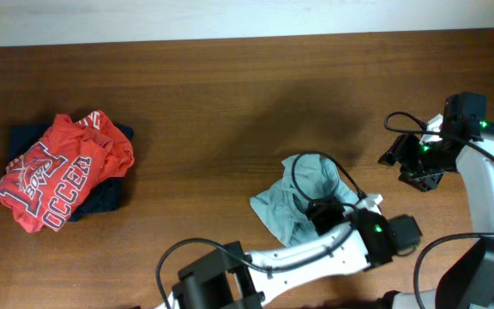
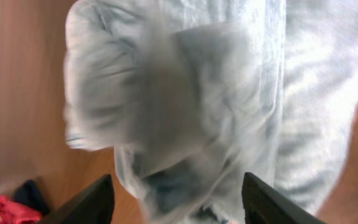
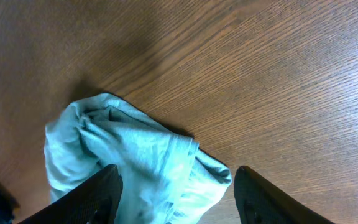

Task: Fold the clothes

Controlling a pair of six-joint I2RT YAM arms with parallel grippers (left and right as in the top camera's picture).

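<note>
The left tool (image 2: 178, 180) stands spread wide over the crumpled grey-teal T-shirt (image 1: 290, 206) near the table's (image 1: 230, 103) front edge, clamping nothing. The right tool (image 3: 178, 171) is also spread and empty. The red shirt (image 1: 54, 176), at the far left on a navy garment (image 1: 101, 199), shows the letters "OCCE".

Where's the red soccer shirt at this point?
Overhead view: the red shirt lies crumpled at the far left of the table, on top of a dark navy garment, far from the pale grey-teal T-shirt right of centre.
</note>
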